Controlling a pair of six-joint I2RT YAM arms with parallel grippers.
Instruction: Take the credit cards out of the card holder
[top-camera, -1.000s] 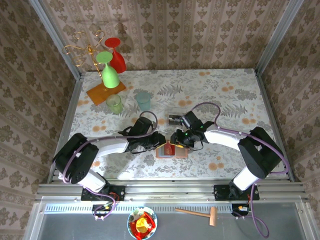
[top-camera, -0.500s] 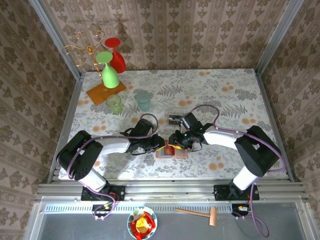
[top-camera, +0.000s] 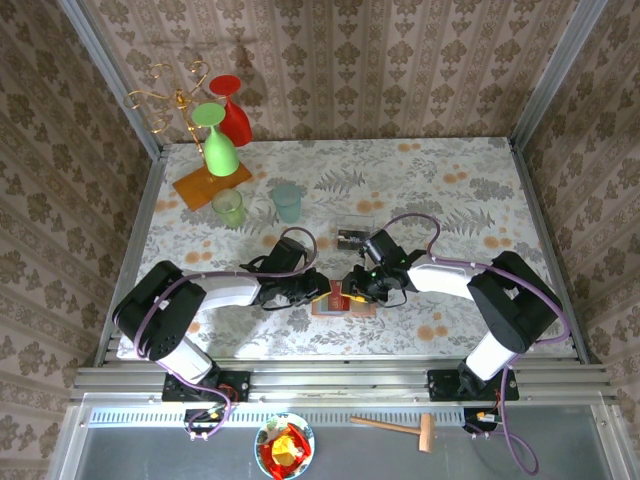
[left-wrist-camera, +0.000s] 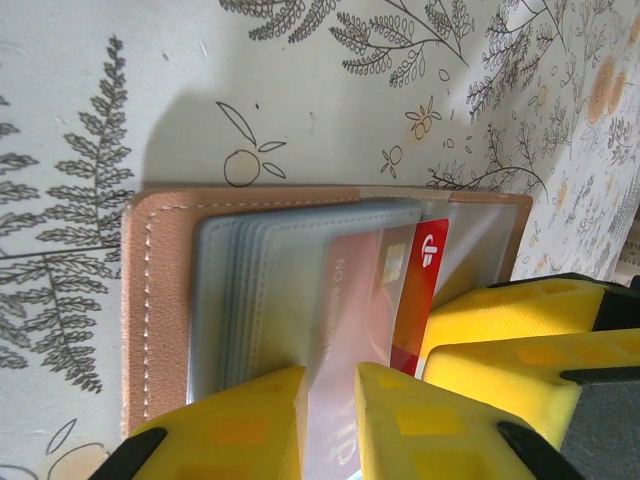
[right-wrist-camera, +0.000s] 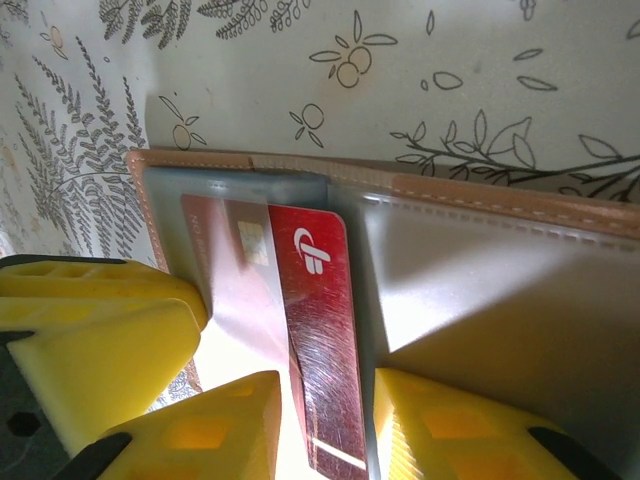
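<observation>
The salmon-tan card holder (top-camera: 347, 303) (left-wrist-camera: 150, 300) (right-wrist-camera: 500, 195) lies open on the flowered table near the front, its grey-blue pockets (left-wrist-camera: 250, 290) facing up. A red-banded credit card (right-wrist-camera: 320, 300) (left-wrist-camera: 420, 290) (top-camera: 337, 295) sticks partly out of a pocket. My left gripper (top-camera: 322, 291) (left-wrist-camera: 330, 420) is shut on the holder's clear pocket flap. My right gripper (top-camera: 354, 285) (right-wrist-camera: 325, 420) closes on the red card's outer end, its yellow fingers (left-wrist-camera: 500, 330) right next to the left ones. Any other cards in the pockets are hidden.
A clear plastic tray (top-camera: 352, 237) with dark contents sits just behind the grippers. Two small glasses (top-camera: 229, 207) (top-camera: 287, 201) stand at the back left, near the rack's orange base (top-camera: 210, 186) with a green glass (top-camera: 218, 140) and a red one (top-camera: 233, 112).
The right gripper has stayed over the holder, close beside the left one. The red card now shows between them. The left arm has barely shifted.
</observation>
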